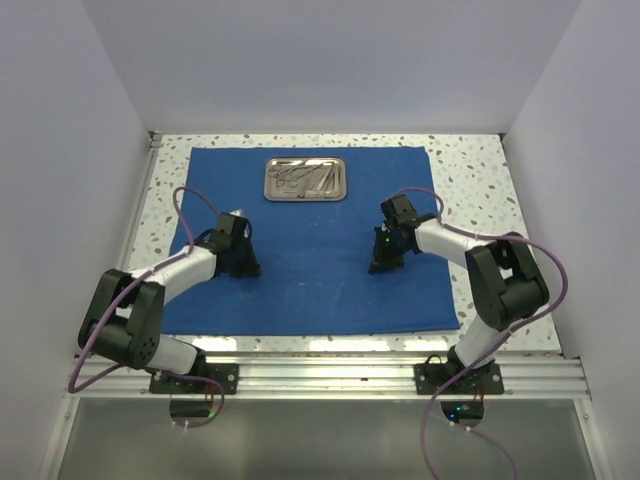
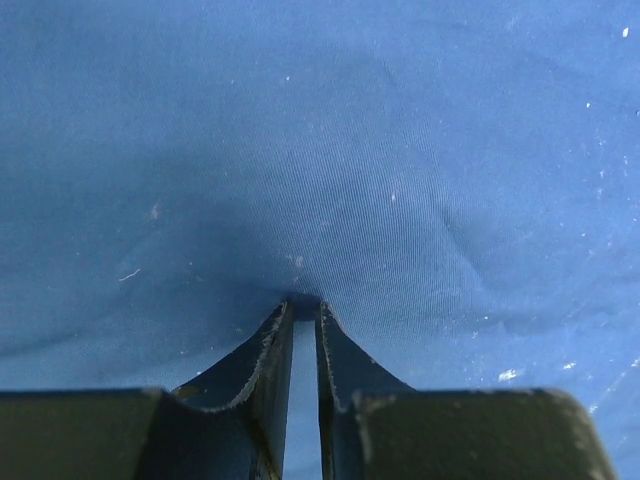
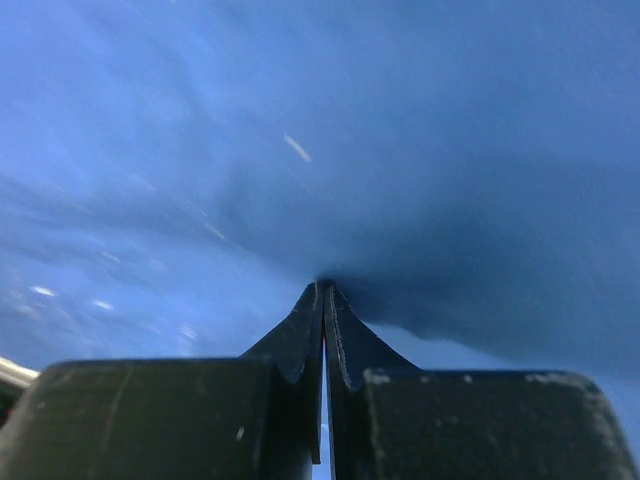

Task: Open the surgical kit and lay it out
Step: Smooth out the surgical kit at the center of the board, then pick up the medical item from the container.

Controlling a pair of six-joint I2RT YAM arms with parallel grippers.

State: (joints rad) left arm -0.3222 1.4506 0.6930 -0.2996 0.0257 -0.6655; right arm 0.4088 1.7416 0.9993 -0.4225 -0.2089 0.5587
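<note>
- Down at the fingertips, the left gripper has its jaws drawn close, with only a thin slit between them. The tips nip a small fold of the cloth wrap, and soft creases run in toward that spot from both sides.
- The right gripper has its jaws pressed fully together, tips down on the same blue fabric. Shadowed creases converge on the tips, but I cannot tell whether any cloth sits between them.
- Seen from above, both arms reach inward over the wrap. The left gripper is over its left half and the right gripper over its right half, well apart from each other and at about the same depth.
- The cloth wrap lies opened out and mostly flat, a large royal-blue rectangle covering the middle of the table. The speckled tabletop shows along the left, far and right edges.
- The steel tray sits on the far part of the wrap, near its far edge and about centred from side to side, well apart from both grippers.
- Slim silver instruments lie together inside the tray, too small there to tell one kind from another.
- An aluminium rail along the near edge carries both arm bases.
- Plain white walls close in the left, far and right sides.
</note>
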